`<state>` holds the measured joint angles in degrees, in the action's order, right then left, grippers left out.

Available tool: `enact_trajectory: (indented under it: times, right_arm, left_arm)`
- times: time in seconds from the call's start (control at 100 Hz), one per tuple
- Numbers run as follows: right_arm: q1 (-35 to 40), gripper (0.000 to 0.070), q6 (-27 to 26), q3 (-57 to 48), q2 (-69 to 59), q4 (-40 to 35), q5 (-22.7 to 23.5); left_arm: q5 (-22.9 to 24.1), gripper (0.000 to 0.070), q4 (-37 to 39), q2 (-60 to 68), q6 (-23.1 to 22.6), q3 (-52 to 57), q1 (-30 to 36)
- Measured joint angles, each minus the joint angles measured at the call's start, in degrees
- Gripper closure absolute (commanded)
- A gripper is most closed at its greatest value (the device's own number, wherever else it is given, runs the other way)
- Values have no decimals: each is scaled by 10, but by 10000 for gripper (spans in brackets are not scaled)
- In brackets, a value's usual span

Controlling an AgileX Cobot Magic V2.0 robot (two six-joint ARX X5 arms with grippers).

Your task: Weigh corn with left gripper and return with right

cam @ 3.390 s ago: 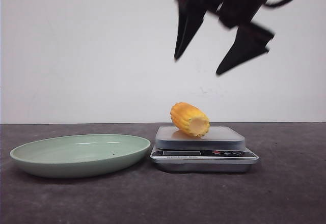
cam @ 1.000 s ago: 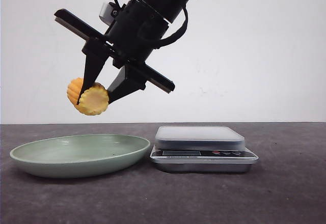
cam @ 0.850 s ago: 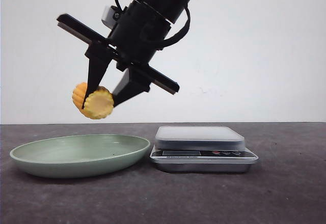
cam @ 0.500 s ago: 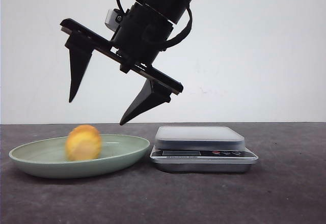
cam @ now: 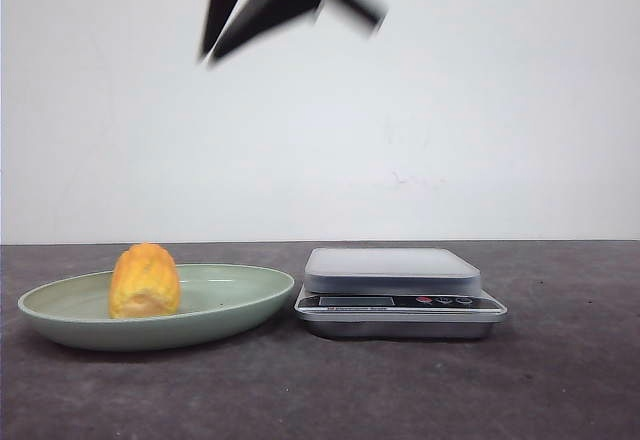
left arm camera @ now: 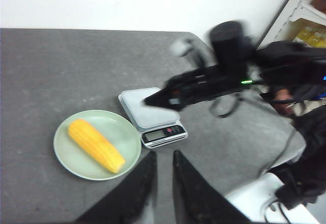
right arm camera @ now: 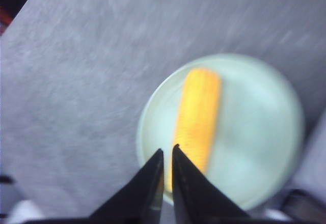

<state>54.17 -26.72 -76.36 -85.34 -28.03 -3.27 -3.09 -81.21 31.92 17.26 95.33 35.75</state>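
Observation:
The yellow-orange corn (cam: 145, 280) lies loose in the pale green plate (cam: 235, 305), left of the silver scale (cam: 395, 270), whose platform is bare. My right gripper (cam: 210, 57) is blurred high above the plate, its fingers close together and empty. Its wrist view looks straight down on the corn (right arm camera: 198, 112) and plate (right arm camera: 254, 132), with the jaws (right arm camera: 167, 152) almost touching. My left gripper (left arm camera: 164, 154) hangs high over the table's near side, jaws nearly together and empty. Its view shows corn (left arm camera: 96, 145), plate (left arm camera: 125, 137), scale (left arm camera: 147, 109) and my right arm (left arm camera: 214, 81).
A white wall stands behind the dark table. In the left wrist view a shelf with yellow bottles (left arm camera: 310, 30) and dark equipment (left arm camera: 300, 107) stand past the table's right side, and a white object (left arm camera: 254, 198) sits near its front edge.
The right gripper opened and dropped the corn into the plate, where it came to rest. The gripper then rose fast to the top of the front view and drew its fingers together.

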Motion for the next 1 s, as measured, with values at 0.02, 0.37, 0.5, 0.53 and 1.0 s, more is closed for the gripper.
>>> enact_trajectory:
  times: [0.02, 0.37, 0.5, 0.53, 1.0]
  right_arm:
    - [6, 686, 15, 0, 14, -11, -21]
    - [173, 685, 221, 0, 255, -56, -256]
    - [213, 686, 264, 1, 330, -55, -325]
    - [218, 687, 276, 3, 346, -54, -328]
    - [224, 688, 340, 38, 503, -133, -343]
  left_arm:
    - [1, 690, 0, 0, -2, 0, 0]
    - [109, 690, 0, 0, -32, 0, 0]
    - [186, 690, 0, 0, -33, 0, 0]
    - [199, 690, 0, 0, -34, 0, 0]
    - [221, 689, 0, 0, -14, 0, 0]
